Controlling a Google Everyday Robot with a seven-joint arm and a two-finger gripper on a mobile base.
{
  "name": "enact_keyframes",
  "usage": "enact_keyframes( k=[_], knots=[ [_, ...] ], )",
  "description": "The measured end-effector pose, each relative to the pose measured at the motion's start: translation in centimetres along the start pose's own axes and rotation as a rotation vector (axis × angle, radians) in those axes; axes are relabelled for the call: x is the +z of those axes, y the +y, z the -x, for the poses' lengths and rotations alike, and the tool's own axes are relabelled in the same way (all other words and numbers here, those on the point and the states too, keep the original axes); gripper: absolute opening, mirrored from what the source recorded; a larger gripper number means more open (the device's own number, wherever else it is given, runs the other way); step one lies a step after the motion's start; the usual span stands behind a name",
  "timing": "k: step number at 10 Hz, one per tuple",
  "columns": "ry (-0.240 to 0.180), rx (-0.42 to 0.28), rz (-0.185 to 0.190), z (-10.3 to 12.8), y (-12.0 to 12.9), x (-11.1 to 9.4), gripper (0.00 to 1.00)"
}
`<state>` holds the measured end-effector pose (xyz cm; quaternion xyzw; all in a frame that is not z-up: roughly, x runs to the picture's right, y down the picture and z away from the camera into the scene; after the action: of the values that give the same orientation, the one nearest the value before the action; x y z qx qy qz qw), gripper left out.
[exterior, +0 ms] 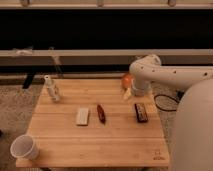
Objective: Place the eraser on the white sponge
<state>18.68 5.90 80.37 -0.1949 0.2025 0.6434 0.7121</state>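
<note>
Eraser (141, 112) lies just camera-side of the pincer (128, 93), long axis approx front-to-back, I think; pincer's grip state: can't tell.

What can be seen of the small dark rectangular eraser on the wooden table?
The small dark, blackish rectangular eraser is a flat block with a faint reddish marking on top; its material cannot be told. It lies flat on the right part of the light wooden slat table, its long side pointing away from the camera. Only the table touches it. A slim red-brown object lies apart from it, nearer the table's middle. The robot's claw hangs beyond it, near the far edge, not holding it.
</note>
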Motion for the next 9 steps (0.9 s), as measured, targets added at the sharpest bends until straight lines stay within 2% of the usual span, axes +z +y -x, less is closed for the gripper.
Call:
enact_keyframes(
  k=[6,9],
  knots=[
    [0.026,0.021,0.036,-0.3,-1.3,8.2,0.8],
    [0.04,0.046,0.04,-0.5,-2.5,10.2,0.8]
  ],
)
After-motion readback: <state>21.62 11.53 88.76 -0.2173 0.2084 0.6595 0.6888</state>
